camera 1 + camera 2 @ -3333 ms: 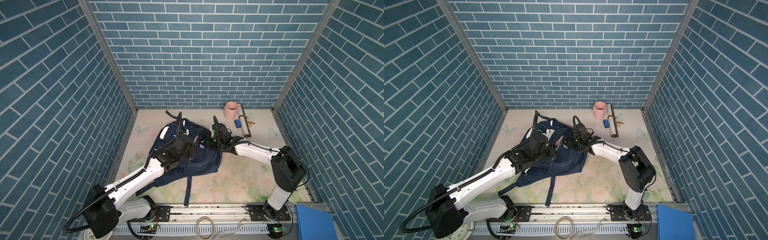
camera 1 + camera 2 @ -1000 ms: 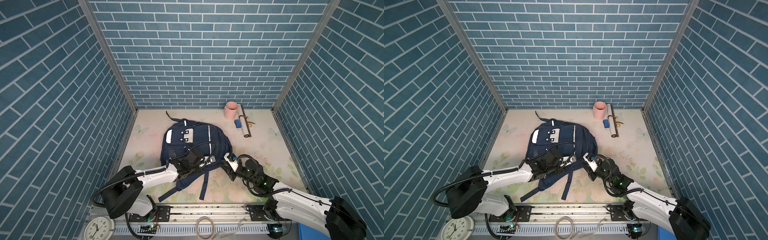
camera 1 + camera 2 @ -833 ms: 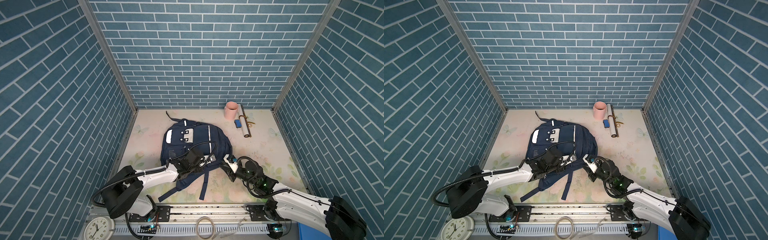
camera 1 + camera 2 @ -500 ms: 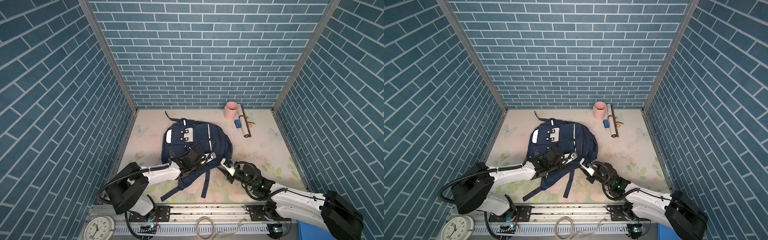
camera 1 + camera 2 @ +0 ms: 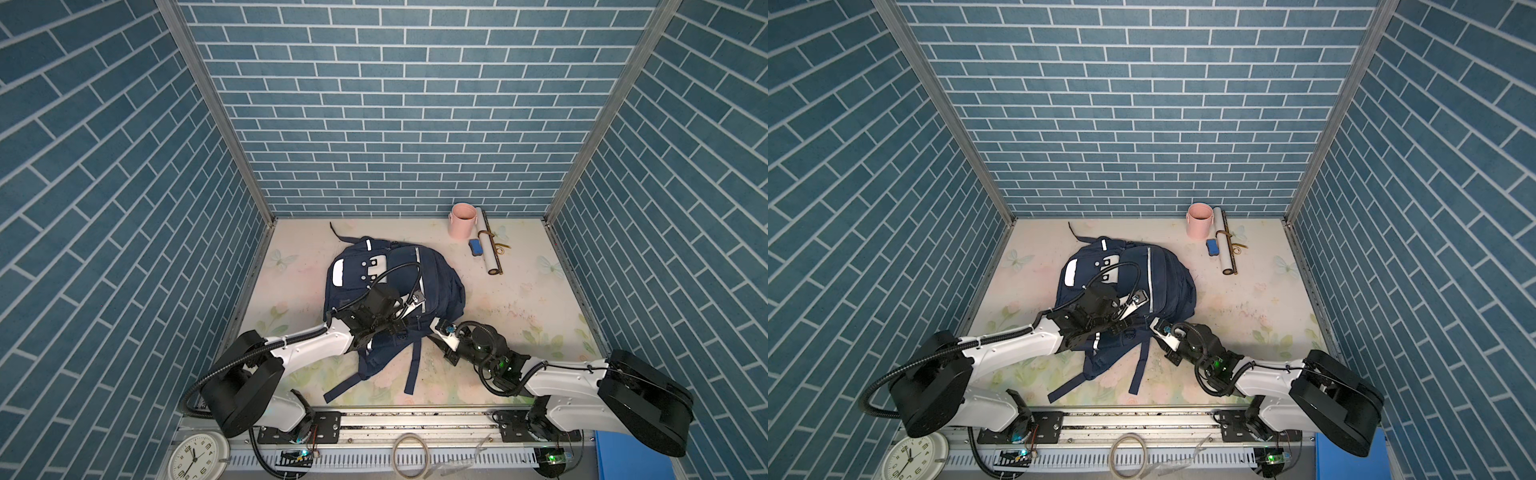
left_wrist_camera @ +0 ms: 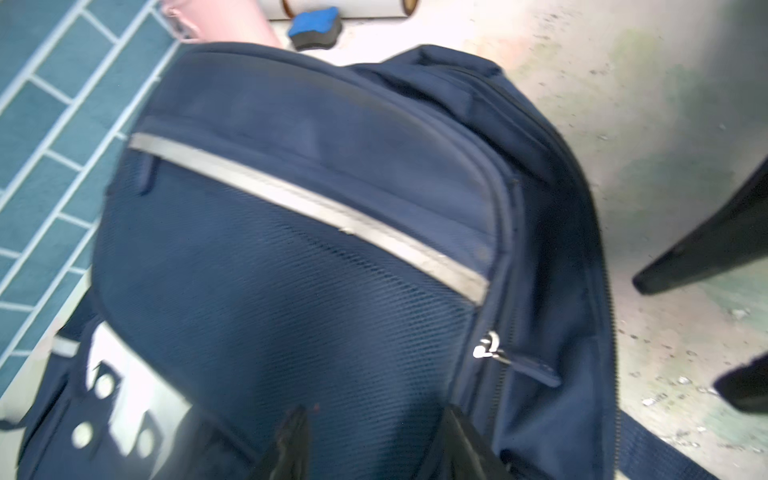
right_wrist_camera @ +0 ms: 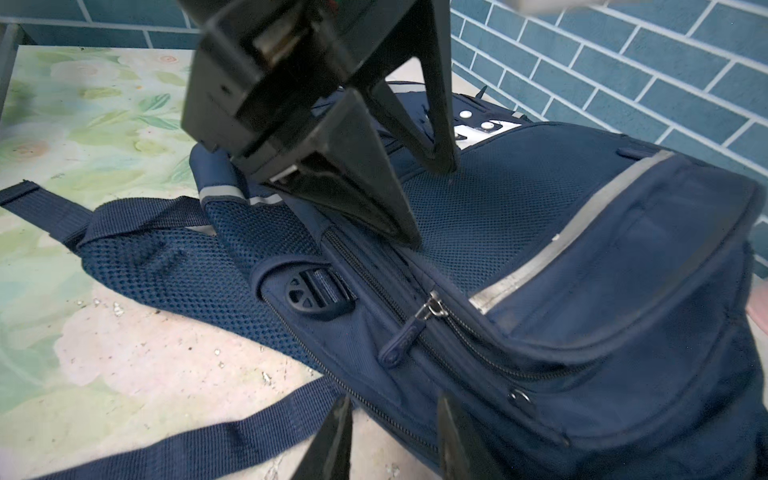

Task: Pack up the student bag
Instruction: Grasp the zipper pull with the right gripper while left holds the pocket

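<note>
The student bag [image 5: 436,286] [image 5: 1167,282], navy with grey strips, lies front up in the middle of the floral table. My left gripper [image 5: 411,302] [image 5: 1136,301] [image 6: 374,415] is open, its fingertips spread over the bag's mesh front pocket [image 6: 291,291] with nothing held. From the right wrist view the left gripper [image 7: 428,203] points down onto that mesh. My right gripper [image 5: 435,323] [image 5: 1156,324] [image 7: 394,401] is open at the bag's near right side, just short of the side seam below a zipper pull [image 7: 409,332].
A pink cup [image 5: 462,220], a blue eraser [image 5: 475,246] and a rolled paper tube [image 5: 487,249] lie at the back right. The bag's straps [image 5: 411,365] trail toward the front edge. Brick walls close three sides. A clock [image 5: 198,457] lies below the rail.
The left gripper has moved farther onto the bag's front and its jaws stand apart. The right gripper has slid slightly left at the bag's side. The bag has shifted slightly.
</note>
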